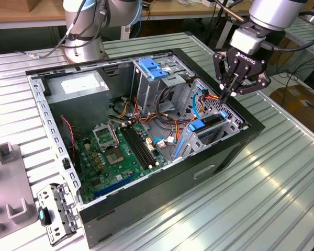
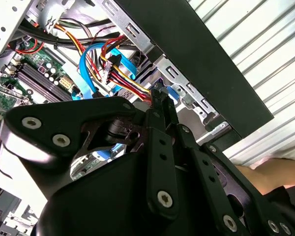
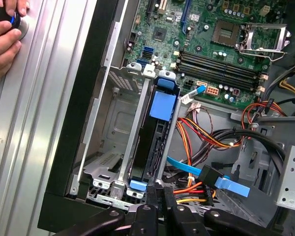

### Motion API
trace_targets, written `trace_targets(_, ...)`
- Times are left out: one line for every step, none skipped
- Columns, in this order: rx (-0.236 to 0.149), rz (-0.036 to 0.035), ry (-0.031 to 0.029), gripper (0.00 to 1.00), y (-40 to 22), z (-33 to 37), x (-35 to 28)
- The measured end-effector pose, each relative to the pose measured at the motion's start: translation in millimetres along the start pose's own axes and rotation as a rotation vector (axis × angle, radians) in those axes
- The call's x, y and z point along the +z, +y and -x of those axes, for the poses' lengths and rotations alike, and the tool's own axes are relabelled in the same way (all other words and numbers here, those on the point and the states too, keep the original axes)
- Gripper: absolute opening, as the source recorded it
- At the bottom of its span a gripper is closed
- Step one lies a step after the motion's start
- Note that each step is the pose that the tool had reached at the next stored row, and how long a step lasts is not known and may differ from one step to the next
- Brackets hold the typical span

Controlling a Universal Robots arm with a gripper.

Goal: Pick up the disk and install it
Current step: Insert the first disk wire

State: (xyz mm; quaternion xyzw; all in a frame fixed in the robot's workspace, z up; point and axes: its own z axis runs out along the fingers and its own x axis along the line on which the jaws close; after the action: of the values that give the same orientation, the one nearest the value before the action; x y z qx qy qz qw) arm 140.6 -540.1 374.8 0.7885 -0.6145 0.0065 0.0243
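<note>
The flat dark hard-drive disk with bright blue plastic rails (image 3: 155, 132) sits slotted in the metal bay of the open black computer case (image 1: 146, 136); the black end effector (image 1: 226, 95), fingers pressed together, hovers at its rear end, beside the orange-red cables

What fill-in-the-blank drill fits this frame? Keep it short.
1. The disk sits inside the open computer ___.
2. The tab on the disk's carrier is ___ in colour.
3. The gripper, just above the disk, has its fingers ___.
4. In the first wrist view, a person's ___ rests on the table beside the computer.

Missing words: case; blue; shut; hand.
</note>
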Motion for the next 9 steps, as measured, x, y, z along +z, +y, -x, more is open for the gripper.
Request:
trace_targets(0.001, 0.0001, -0.0001, 0.17, 0.0, 0.0, 0.0)
trace_targets(0.004, 0.0002, -0.0002, 0.17, 0.0, 0.0, 0.0)
trace_targets(0.009, 0.0004, -0.0003, 0.17, 0.0, 0.0, 0.0)
trace_targets(0.032, 0.0013, -0.0009, 0.17, 0.0, 0.0, 0.1)
trace_targets(0.047, 0.0019, -0.0014, 0.17, 0.1, 0.0, 0.3)
trace_targets(0.063, 0.0025, -0.0019, 0.17, 0.0, 0.0, 0.4)
trace_targets(0.098, 0.0040, -0.0029, 0.17, 0.0, 0.0, 0.7)
trace_targets(0.129, 0.0052, -0.0039, 0.17, 0.0, 0.1, 1.1)
trace_targets(0.144, 0.0058, -0.0043, 0.17, 0.0, 0.1, 1.2)
